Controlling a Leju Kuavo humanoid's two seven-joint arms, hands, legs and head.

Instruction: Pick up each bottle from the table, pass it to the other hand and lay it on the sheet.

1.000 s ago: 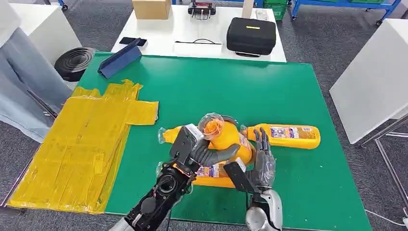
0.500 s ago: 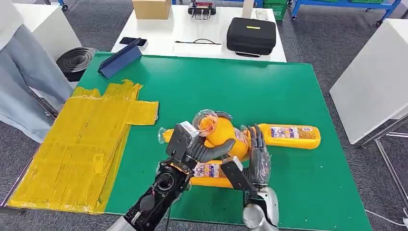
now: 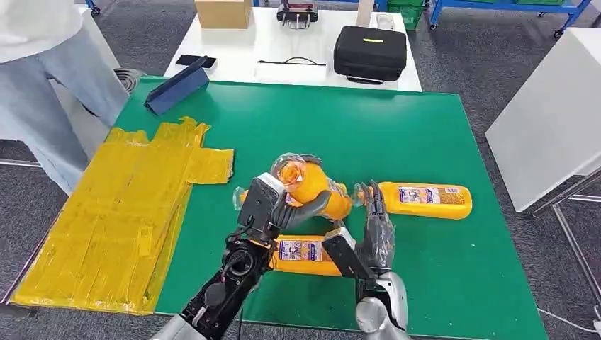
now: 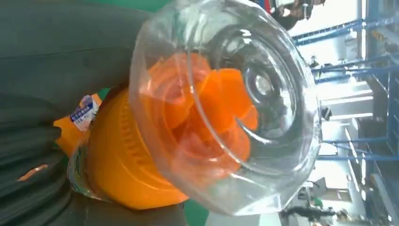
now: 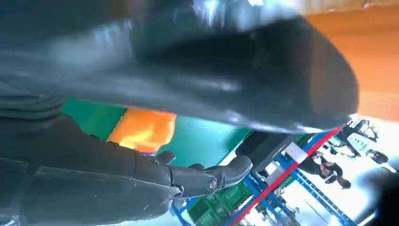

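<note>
The green counter (image 3: 425,127) carried a yellow sheet (image 3: 120,205) at its left side and three orange bottles lying near the middle and to the right. The left hand (image 3: 283,209) gripped a fourth bottle (image 3: 312,185) raised above them, while the right hand (image 3: 375,230) had its fingers spread and held nothing, just beside it.

Orange bottles on a green table, beside a yellow sheet.

The table (image 3: 397,134) is plain green; the sheet (image 3: 127,212) on its edge is bright yellow and wrinkled. The held bottle (image 3: 315,188) is orange with a clear cap (image 4: 226,108) showing orange inside. Three more bottles, two under the hands (image 3: 301,255) and one further right, are orange with white, blue and red printed labels. The left hand (image 3: 283,209) is dark grey, the right hand (image 3: 375,237) dark grey on a silver arm. Behind lie a black case (image 3: 370,51), a blue folder (image 3: 177,88) and a brown box (image 3: 223,13).
</note>
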